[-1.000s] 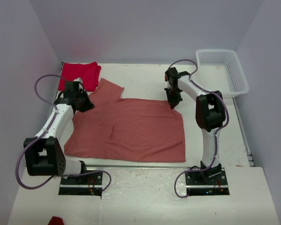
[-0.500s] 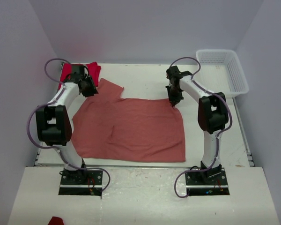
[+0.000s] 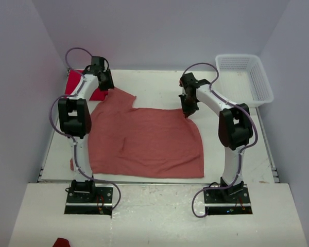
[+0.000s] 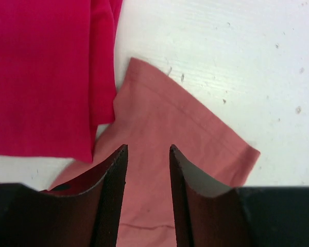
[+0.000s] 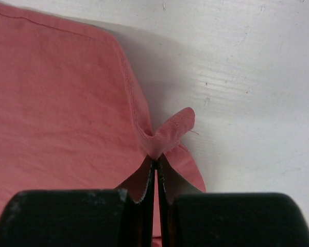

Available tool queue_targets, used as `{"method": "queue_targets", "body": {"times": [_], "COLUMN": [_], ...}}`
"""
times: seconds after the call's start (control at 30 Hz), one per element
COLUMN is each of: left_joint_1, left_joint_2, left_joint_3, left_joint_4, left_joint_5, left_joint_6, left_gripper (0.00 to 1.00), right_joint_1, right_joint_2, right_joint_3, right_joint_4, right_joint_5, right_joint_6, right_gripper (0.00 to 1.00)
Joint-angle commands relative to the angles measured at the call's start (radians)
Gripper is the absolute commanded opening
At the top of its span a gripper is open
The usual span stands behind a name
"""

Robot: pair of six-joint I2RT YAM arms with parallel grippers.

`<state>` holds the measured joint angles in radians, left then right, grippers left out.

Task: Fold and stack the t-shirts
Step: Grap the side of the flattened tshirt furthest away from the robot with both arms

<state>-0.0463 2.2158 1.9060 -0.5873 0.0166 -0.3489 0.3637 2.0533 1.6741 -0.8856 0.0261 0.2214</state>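
From above, your salmon-pink t-shirt (image 3: 144, 139) lies spread across the table (image 3: 159, 82), with the red t-shirt (image 3: 72, 85) in the far-left corner behind the left arm (image 3: 74, 116).

At the left wrist, your left gripper (image 4: 147, 170) is partly open and empty over the pink sleeve (image 4: 185, 123). Close it carelessly and it may snag the red cloth just beside.

At the right wrist, the right gripper (image 5: 155, 167) pinches only the hem corner (image 5: 170, 134), so a hard tug could pull it free.

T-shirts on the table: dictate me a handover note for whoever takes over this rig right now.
Left gripper: open, holding nothing, above the far-left sleeve of the pink t-shirt.
Right gripper: shut on the pink t-shirt at its far-right corner.
Red t-shirt: far-left corner of the table, looks folded, beside that sleeve.
Done: apparently the red one only.
Left: fold the pink t-shirt, which lies spread out, then stack the two.
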Motion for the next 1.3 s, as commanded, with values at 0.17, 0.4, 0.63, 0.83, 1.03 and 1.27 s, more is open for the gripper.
{"method": "queue_targets", "body": {"times": [0.17, 0.4, 0.63, 0.83, 1.03, 1.27], "left_joint_1": [0.002, 0.002, 0.002, 0.002, 0.002, -0.003], "left_joint_2": [0.163, 0.266, 0.318, 0.335, 0.277, 0.105], "left_joint_3": [0.206, 0.327, 0.347, 0.329, 0.304, 0.231], "left_joint_4": [-0.022, -0.014, 0.004, 0.006, 0.023, 0.038], "left_joint_5": [-0.029, -0.047, -0.033, -0.038, 0.005, 0.037], "left_joint_6": [0.083, 0.133, 0.131, 0.133, 0.113, 0.091], "left_gripper": [0.39, 0.39, 0.4, 0.26, 0.0, 0.0], "right_joint_1": [0.001, 0.001, 0.001, 0.0, 0.001, -0.003], "right_joint_2": [-0.093, -0.116, -0.15, -0.157, -0.127, -0.085], "right_joint_3": [-0.022, -0.039, -0.062, -0.062, -0.059, 0.012], "right_joint_4": [0.03, 0.031, 0.039, 0.039, 0.045, 0.013], "right_joint_5": [-0.047, -0.063, -0.074, -0.08, -0.061, 0.026], "right_joint_6": [0.006, 0.004, 0.004, 0.007, 0.035, 0.078], "right_gripper": [0.0, 0.0, 0.0, 0.0, 0.0, 0.0]}}
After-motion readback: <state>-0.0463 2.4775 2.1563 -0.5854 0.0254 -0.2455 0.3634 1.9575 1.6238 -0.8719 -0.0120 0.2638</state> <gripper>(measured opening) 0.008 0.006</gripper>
